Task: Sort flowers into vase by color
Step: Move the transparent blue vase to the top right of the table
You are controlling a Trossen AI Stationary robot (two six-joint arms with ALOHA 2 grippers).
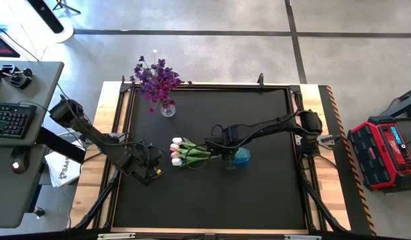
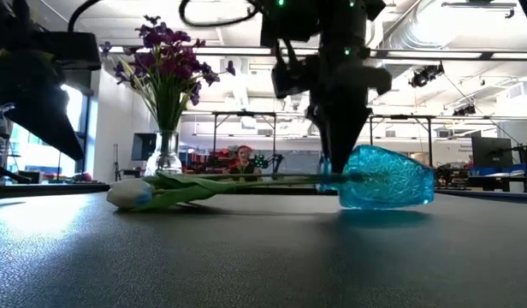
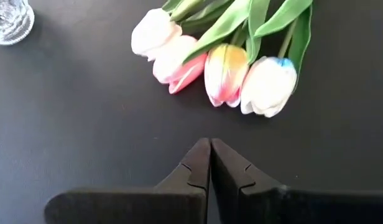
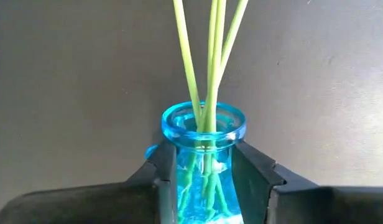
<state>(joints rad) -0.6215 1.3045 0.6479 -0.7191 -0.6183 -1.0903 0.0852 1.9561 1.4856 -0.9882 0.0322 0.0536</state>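
A blue glass vase (image 2: 387, 178) lies on its side on the black table, its mouth (image 4: 204, 123) toward the table's left. Several tulips (image 1: 182, 153) with pink and white buds (image 3: 222, 71) have their green stems (image 4: 210, 56) inside it, and the buds rest on the mat. My right gripper (image 4: 204, 180) stands over the vase's neck, shut on it. To the left of the buds, my left gripper (image 3: 210, 149) is shut and holds nothing. Purple flowers (image 1: 155, 77) stand upright in a clear glass vase (image 1: 167, 109) at the far left. My right gripper pinches the blue vase's neck (image 4: 204, 152), just behind the rim, between its two fingers (image 4: 250, 174). The fingers come from above, pointing down, and lie across the neck. The vase lies level on its side, its body (image 2: 392, 201) on the table.
The black mat sits in a raised dark frame (image 1: 129, 100) on a wooden table. A desk with a keyboard (image 1: 9, 120) stands beyond the left edge, a red case (image 1: 385, 150) beyond the right. The mat's near half is bare.
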